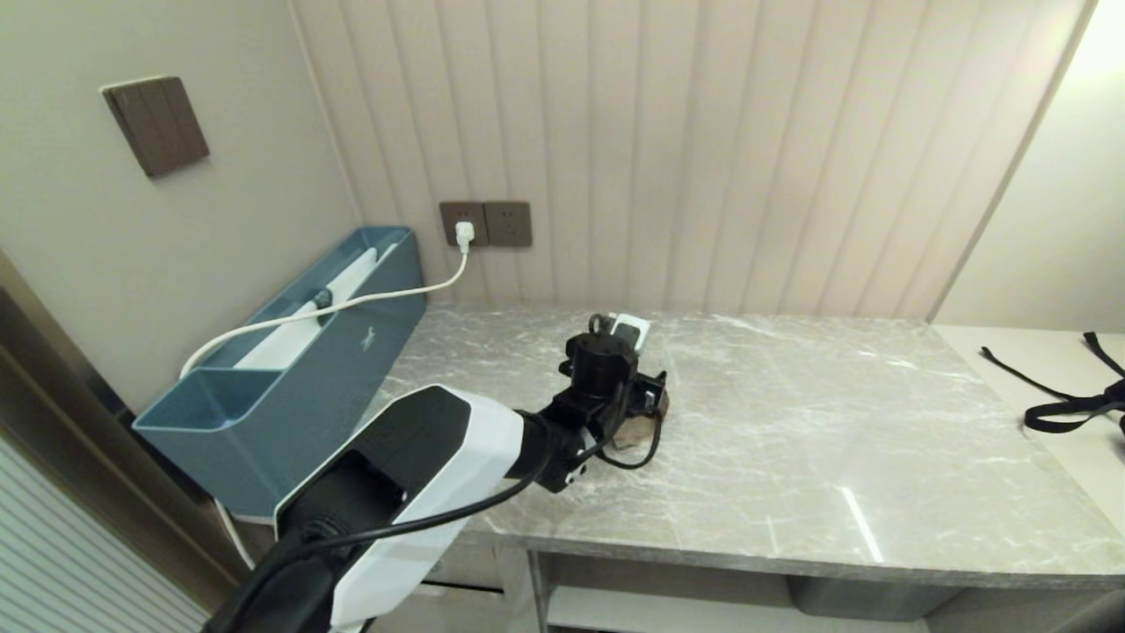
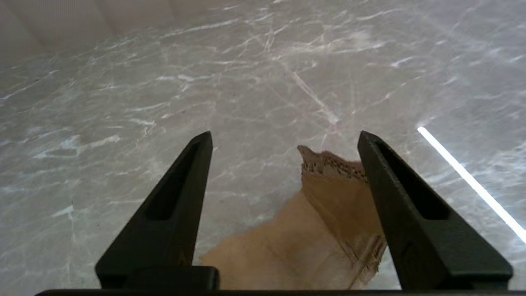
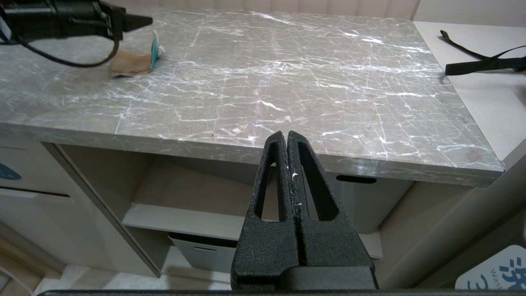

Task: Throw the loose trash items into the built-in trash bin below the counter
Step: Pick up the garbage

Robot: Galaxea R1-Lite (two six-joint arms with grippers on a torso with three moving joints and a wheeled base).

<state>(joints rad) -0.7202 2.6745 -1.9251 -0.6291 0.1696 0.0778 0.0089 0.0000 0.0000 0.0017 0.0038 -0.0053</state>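
one torn scrap of light brown cardboard (image 2: 304, 242) in sight, lying bent, one flap standing up, on the wide grey marble-look bench (image 1: 791, 440), toward its left rear part. left gripper (image 2: 285, 137) hovers right over it, jaws spread wide, the scrap between the two black fingers (image 2: 172, 205) and tucked against one of them, gripped by neither. whether a fingertip touches the cardboard, can't tell. right gripper (image 3: 287, 137) is down in front of the bench edge, its two fingers pressed together, holding nothing. one long blue-teal plastic box (image 1: 299, 369) stands at the bench's left end, one white cable (image 1: 352, 303) draped across it. two grey plastic tubs (image 3: 370, 201) below.
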